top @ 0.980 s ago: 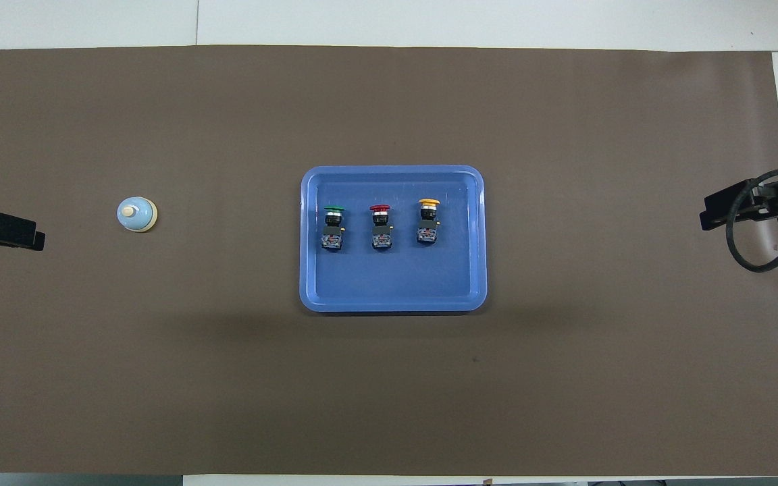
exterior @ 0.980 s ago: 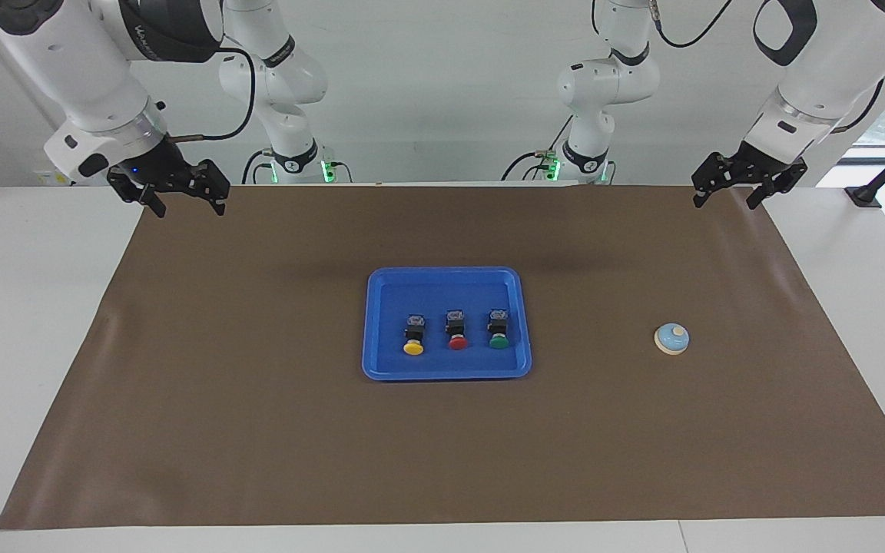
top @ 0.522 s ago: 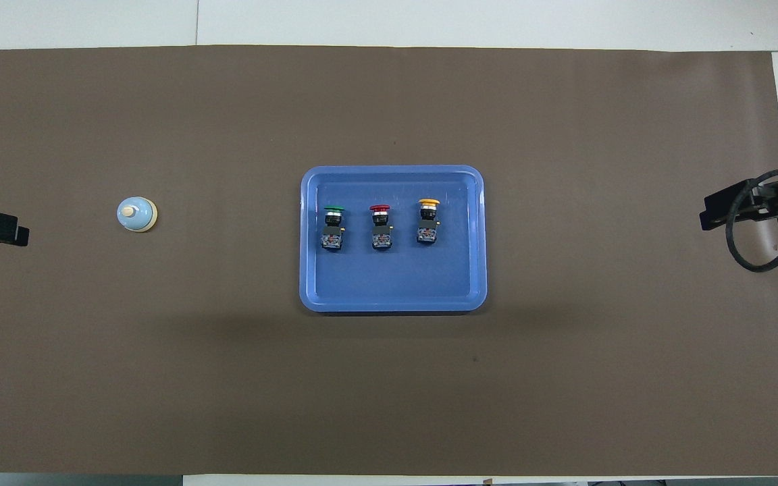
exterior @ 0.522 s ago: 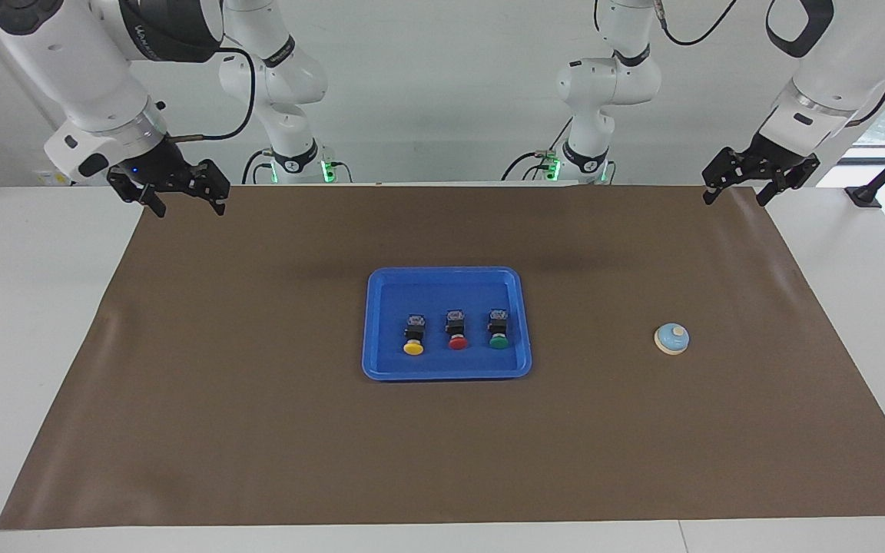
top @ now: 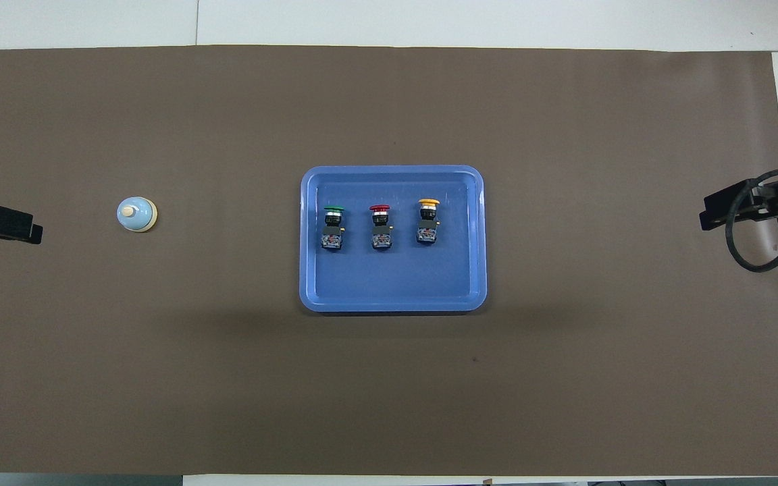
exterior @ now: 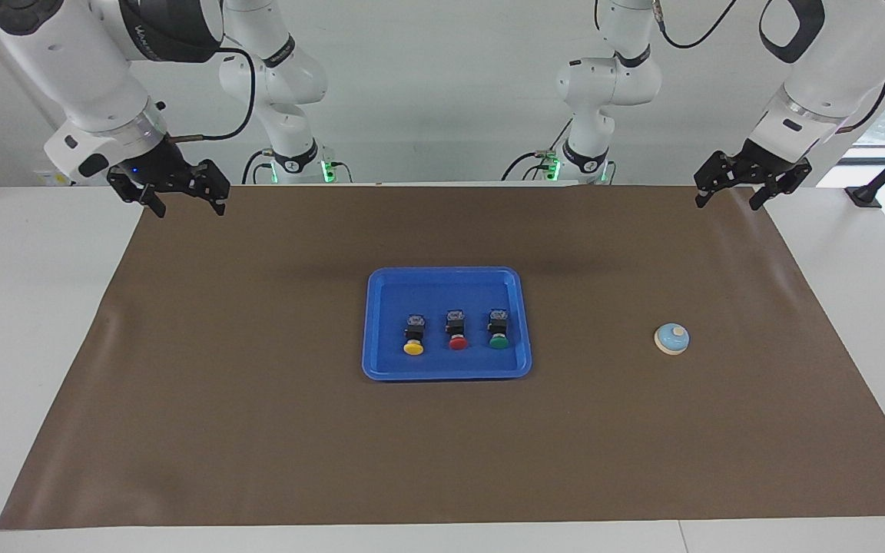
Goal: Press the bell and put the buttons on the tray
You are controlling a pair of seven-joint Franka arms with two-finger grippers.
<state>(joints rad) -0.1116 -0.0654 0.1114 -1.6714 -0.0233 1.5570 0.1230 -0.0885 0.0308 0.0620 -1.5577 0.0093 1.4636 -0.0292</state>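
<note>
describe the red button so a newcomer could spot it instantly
Find the blue tray at the middle of the brown mat. Three buttons lie in a row in it, caps pointing away from the robots. The red button is the middle one, between the yellow button and the green button, and the only one with a red cap.

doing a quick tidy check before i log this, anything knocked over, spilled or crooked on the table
Nothing stands out. The green, red and yellow button lie in a neat row in the tray; the bell sits upright on the mat.
</note>
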